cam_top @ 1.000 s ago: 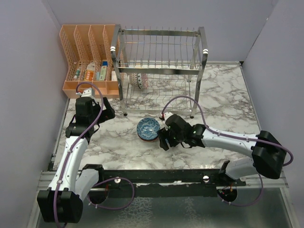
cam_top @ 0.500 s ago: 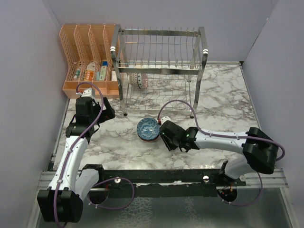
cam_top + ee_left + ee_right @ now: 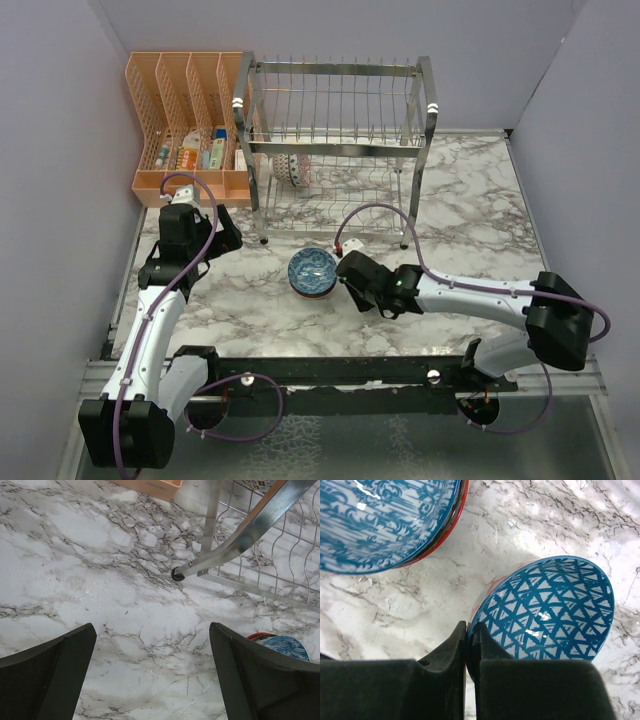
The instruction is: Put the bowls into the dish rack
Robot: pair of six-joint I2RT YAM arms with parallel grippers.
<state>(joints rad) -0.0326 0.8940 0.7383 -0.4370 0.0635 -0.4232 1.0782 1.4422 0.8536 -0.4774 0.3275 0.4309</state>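
Observation:
A stack of bowls (image 3: 312, 272), blue-patterned on top with a red rim beneath, sits on the marble in front of the dish rack (image 3: 335, 150); it also fills the upper left of the right wrist view (image 3: 380, 525). Just beside it sits a smaller bowl (image 3: 545, 610) with a blue triangle pattern inside. My right gripper (image 3: 470, 627) is shut on this bowl's near rim, one finger inside and one outside; from above, the gripper (image 3: 343, 266) hides the bowl. One patterned bowl (image 3: 291, 168) stands on edge in the rack's lower tier. My left gripper (image 3: 152, 635) hangs open over bare marble near the rack's front left foot (image 3: 176, 575).
An orange mesh organiser (image 3: 185, 120) holding small packets stands left of the rack against the back wall. Grey walls close in the table on the left, the back and the right. The stack's edge (image 3: 282, 647) shows beside my left gripper's right finger.
My right gripper has closed from wide open onto the small bowl's rim, and its arm has shifted slightly left, towards the stack. The left arm has not moved.

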